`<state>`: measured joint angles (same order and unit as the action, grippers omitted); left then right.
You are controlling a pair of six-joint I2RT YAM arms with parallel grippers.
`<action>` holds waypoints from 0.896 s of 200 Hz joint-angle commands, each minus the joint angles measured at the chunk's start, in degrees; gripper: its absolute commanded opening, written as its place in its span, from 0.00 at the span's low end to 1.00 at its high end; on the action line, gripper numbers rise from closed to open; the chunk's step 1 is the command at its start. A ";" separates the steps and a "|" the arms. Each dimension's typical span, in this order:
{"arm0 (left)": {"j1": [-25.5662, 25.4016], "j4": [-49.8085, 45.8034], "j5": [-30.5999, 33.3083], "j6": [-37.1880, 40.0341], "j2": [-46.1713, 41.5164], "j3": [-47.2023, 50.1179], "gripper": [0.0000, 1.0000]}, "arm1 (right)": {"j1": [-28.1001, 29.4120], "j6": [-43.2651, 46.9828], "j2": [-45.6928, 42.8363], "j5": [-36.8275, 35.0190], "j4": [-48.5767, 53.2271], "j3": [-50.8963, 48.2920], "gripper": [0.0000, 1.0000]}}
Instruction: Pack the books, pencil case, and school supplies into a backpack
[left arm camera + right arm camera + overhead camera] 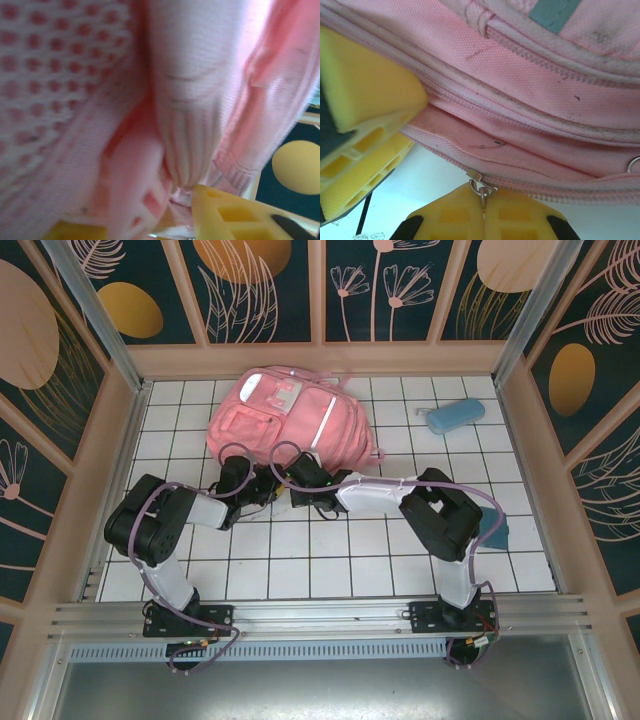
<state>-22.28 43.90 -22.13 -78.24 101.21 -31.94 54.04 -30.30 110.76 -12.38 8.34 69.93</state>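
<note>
Jaws of the right gripper pinch the zipper pull; left gripper straddles backpack fabric, grip unclear; arms bent inward.

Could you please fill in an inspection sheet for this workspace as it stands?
Surface: white tiled tabletop, nothing spilled.
Job's things: pink backpack lies at the back centre; light blue pencil case lies apart, to its right.
Clutter: teal flat item partly under the right arm, identity unclear.
Grippers: right gripper shut on the zipper pull; left gripper straddles a fold of backpack fabric, grip unclear.
Cables: purple cables run along both arms.
Surroundings: floral wall panels; metal rail at the near edge.
</note>
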 commanded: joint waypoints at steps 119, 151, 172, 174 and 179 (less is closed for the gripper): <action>-0.08 -5.00 7.80 3.42 -1.68 0.30 0.05 | -13.29 7.58 -17.39 -9.11 4.36 -15.48 0.00; -0.04 -7.17 8.97 5.03 -2.66 0.48 0.05 | -16.73 13.94 -18.28 -4.10 4.07 -14.46 0.00; -0.04 -8.20 8.80 6.02 -4.69 0.48 0.05 | -16.78 19.53 -17.61 4.59 4.27 -13.63 0.21; -0.04 -8.28 8.71 6.13 -4.77 0.48 0.05 | -16.78 20.05 -17.45 5.23 4.42 -13.38 0.24; -0.04 -8.37 8.52 6.21 -4.83 0.37 0.05 | -16.78 21.27 -16.80 6.54 4.91 -13.05 0.33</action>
<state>-23.35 39.77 -18.13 -75.18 98.39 -31.94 38.72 -16.84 94.85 -11.20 9.15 55.77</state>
